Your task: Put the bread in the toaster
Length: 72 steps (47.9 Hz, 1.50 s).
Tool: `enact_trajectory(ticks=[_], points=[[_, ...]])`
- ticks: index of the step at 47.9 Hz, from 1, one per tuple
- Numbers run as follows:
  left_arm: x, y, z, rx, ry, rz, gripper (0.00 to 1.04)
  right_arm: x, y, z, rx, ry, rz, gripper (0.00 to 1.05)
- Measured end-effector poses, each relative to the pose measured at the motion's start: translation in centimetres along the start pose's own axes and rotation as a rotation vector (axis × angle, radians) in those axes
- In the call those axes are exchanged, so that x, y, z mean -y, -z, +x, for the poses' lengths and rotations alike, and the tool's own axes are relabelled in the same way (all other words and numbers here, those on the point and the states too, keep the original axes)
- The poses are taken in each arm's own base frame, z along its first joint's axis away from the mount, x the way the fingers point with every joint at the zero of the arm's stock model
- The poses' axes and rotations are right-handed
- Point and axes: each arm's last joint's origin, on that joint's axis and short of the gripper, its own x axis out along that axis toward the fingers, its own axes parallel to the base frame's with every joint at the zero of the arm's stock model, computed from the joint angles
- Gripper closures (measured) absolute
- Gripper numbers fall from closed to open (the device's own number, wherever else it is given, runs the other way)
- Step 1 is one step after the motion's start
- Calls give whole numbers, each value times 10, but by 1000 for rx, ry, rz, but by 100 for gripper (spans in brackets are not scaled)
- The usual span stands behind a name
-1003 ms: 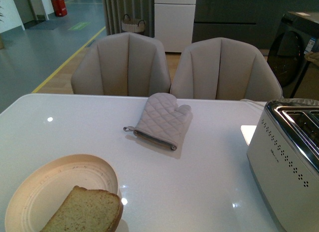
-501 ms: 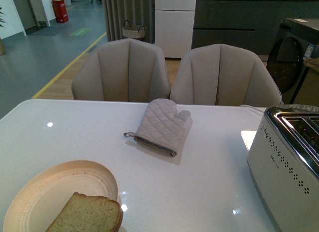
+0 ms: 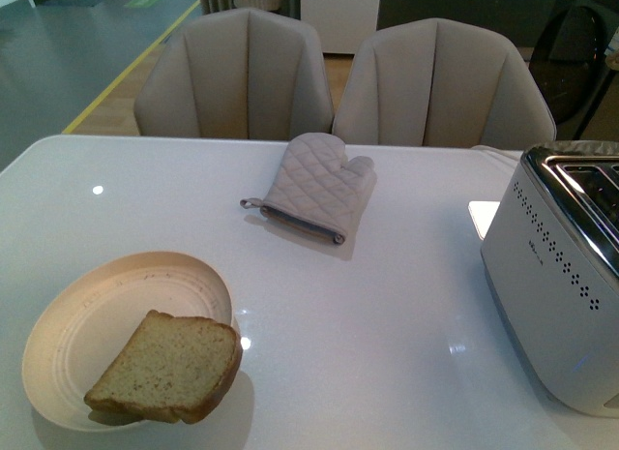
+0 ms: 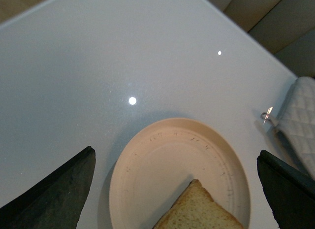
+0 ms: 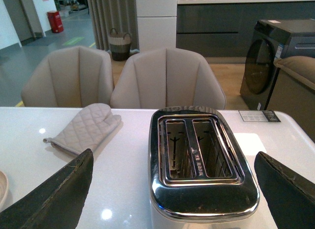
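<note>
Bread (image 3: 164,368): lying on the plate (image 3: 58,319), on its near-right part. Rounded crust end is pointing right & reaching over the rim. Nothing's touching it.
Plate: sitting near the front-left of the counter (image 3: 387,324).
Toaster (image 3: 551,295): standing at the far right of the counter, well apart from the bread. Chrome top is facing up, w/ two slots showing wire guides in the rt wrist view.
L claw (image 4: 175,155): hanging wide open above the plate, holding nothing. Its dark fingers (image 4: 59,189) are spreading to either side of the plate, w/ the bread's corner showing between them.
R claw (image 5: 173,155): gaping wide too, gripping nothing, hovering by the toaster w/ the slots framed between its tips.
Oven mitt (image 3: 314,184): lying flat mid-counter, farther back than plate & toaster, thumb pointing right, hanging loop toward the left.
Chairs (image 3: 232,77): two beige ones standing side by side just behind the counter's far edge.
</note>
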Motion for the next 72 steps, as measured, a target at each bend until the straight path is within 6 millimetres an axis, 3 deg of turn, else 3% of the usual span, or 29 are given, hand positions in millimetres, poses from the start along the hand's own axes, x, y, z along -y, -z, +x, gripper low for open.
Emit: enact_trajectory(ticks=[7, 14, 30, 45, 56, 60, 72], points=[[-6, 18, 48, -94, -47, 50, 7, 0, 0, 0, 0, 0, 0, 9], [-15, 32, 76, -150, -93, 92, 7, 0, 0, 0, 0, 0, 0, 9], [-28, 52, 110, -228, -143, 146, 8, 0, 0, 0, 0, 0, 0, 9], [-35, 72, 126, -294, -167, 213, 51, 0, 0, 0, 0, 0, 0, 9], [-27, 85, 132, -341, -144, 261, 93, 0, 0, 0, 0, 0, 0, 9], [-21, 86, 132, -344, -116, 267, 100, 0, 0, 0, 0, 0, 0, 9], [10, 107, 124, -372, -69, 320, 101, 0, 0, 0, 0, 0, 0, 9]])
